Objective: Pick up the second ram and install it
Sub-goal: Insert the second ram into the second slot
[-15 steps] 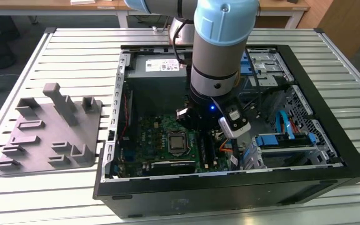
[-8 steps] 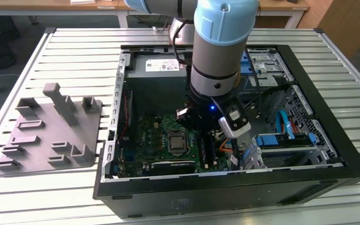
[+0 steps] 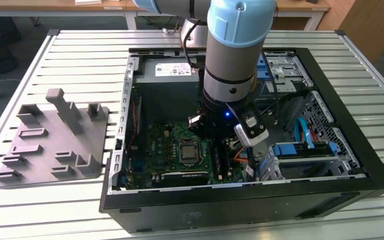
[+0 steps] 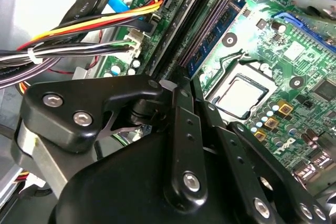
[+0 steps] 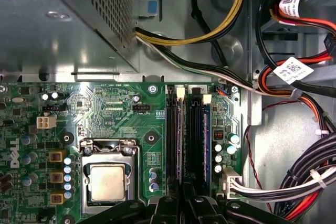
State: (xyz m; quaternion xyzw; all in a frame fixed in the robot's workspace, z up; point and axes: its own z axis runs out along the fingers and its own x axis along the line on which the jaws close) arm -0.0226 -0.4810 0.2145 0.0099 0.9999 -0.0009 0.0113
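Second ram (image 5: pixel 202 140) seated in motherboard (image 5: pixel 121 114) slot inside computer case (image 3: pixel 372 170), gripper (image 5: pixel 181 203) directly above, fingers nearly closed

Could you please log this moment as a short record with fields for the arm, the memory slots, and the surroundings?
arm: gripper lowered inside the open computer case, over the motherboard
memory slots: parallel slots beside the processor socket, directly ahead of the gripper in the first wrist view
second ram: cannot tell whether it is seated or held
grey block: on the slatted table, at the exterior view's left of the case
cables: bundled wires beside the board
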